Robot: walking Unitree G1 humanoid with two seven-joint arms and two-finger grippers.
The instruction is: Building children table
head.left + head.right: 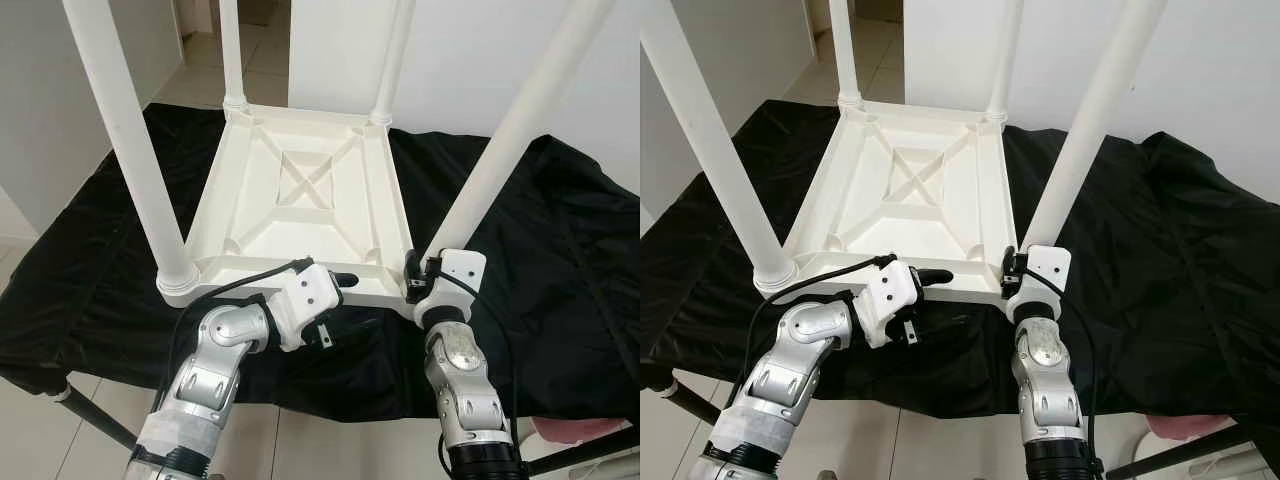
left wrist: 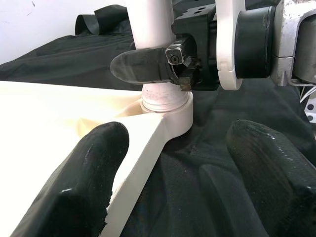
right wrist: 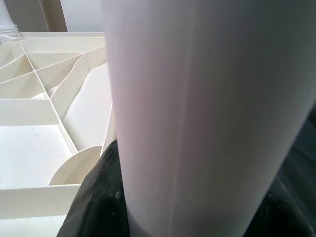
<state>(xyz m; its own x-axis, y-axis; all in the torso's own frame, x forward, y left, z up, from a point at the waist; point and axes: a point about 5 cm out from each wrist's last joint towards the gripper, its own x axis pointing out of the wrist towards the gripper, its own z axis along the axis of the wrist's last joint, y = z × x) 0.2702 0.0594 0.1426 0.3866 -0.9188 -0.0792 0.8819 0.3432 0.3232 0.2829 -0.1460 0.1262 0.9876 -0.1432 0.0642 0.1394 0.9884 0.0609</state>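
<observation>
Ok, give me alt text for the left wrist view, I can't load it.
The right gripper clamps the white table leg just above its corner socket. The left gripper hangs open, one finger over the upturned tabletop, on black cloth.

Home interior: pale floor tiles (image 1: 20,255), plain white walls (image 1: 330,50), open doorway (image 1: 265,30) beyond.

1. Soft, even daylight is filling both head views, and everything is staying sharp.
2. The white table (image 1: 300,200) is glowing bright against the black cloth (image 1: 540,250), which is swallowing detail.
3. A faint shadow is sitting under the table's near edge, at 6 o'clock.
4. Close-up, the left gripper's fingers (image 2: 89,182) are blurring.
5. The table leg (image 3: 207,113) is looming soft, defocused, shading toward 3 o'clock.
</observation>
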